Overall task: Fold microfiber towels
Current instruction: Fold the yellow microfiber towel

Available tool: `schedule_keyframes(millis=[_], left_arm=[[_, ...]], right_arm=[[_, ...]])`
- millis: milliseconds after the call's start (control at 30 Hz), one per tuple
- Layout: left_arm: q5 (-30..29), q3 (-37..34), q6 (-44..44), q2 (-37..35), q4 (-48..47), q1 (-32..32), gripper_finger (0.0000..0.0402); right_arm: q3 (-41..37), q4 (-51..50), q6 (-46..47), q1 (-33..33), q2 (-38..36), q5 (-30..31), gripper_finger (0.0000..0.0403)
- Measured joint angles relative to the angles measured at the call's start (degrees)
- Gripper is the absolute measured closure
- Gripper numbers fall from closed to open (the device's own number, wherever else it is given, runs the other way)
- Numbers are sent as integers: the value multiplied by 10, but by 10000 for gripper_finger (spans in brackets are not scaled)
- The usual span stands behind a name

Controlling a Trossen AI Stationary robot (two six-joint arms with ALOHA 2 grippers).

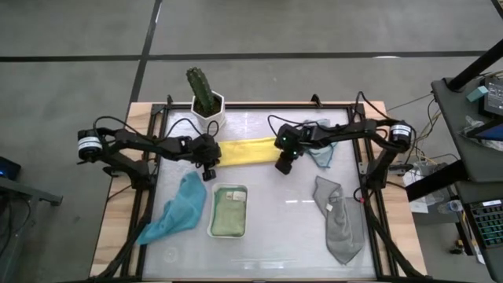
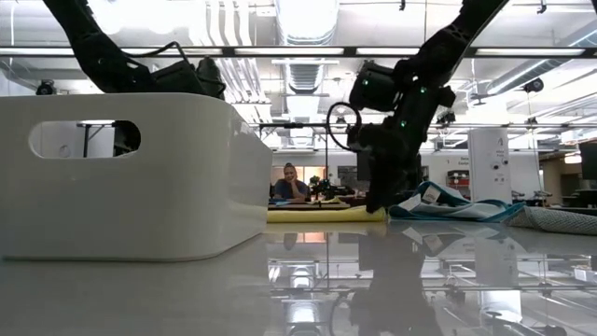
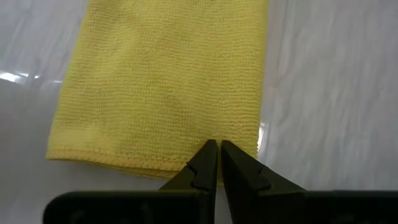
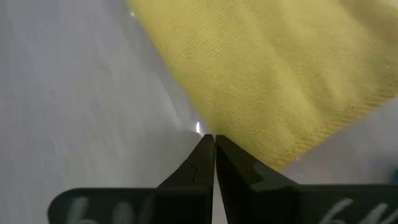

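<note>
The yellow towel (image 1: pixel 245 151) lies flat on the table as a long folded strip, running left to right between my grippers. My left gripper (image 1: pixel 208 169) is shut, its tips at the strip's left end (image 3: pixel 217 149). My right gripper (image 1: pixel 283 165) is shut too, its tips at the strip's right end (image 4: pixel 213 138). A teal towel (image 1: pixel 177 208) lies crumpled at the near left. A pale green towel (image 1: pixel 229 211) sits folded in the white tray (image 1: pixel 214 229). A grey towel (image 1: pixel 339 220) and a light blue towel (image 1: pixel 321 151) lie crumpled on the right. My left gripper slants down from the table's left, its shut tips over the hem of the strip's left end (image 3: pixel 186 163), close to the near corner. No cloth shows between the fingers. I cannot tell whether the tips touch the cloth. My right gripper slants down from the table's right, its shut tips right at the strip's near edge (image 4: pixel 249 146), a little short of the right corner (image 4: pixel 287 163). In the low view its finger (image 2: pixel 376 201) reaches down to towel level. The towel lies flat, and I cannot tell whether the tips press on it.
A potted cactus (image 1: pixel 206 101) stands at the far edge, behind the yellow towel's left end. The white tray stands near the table's middle, toward the near side. A person (image 2: pixel 291 182) sits in the room far behind the table.
</note>
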Motion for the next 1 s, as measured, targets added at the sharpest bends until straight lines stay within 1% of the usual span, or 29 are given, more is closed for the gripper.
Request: schedule_keyframes(millis=[167, 300, 467, 733, 867, 1000], left_arm=[[-2, 0, 0, 0, 0, 0, 393], [-4, 0, 0, 0, 0, 0, 393], [-9, 0, 1, -4, -12, 0, 393], [-13, 0, 2, -9, -18, 0, 393], [-13, 0, 2, -9, -22, 0, 393], [-13, 0, 2, -9, -22, 0, 393]], right_arm=[[0, -6, 14, 0, -17, -5, 390], [1, -15, 36, 0, -21, -30, 369], [1, -36, 64, -1, -25, -41, 317], [3, -44, 109, -34, -27, -41, 211], [3, -26, 127, -56, -27, -40, 168], [0, 4, 140, -74, -19, -39, 139]])
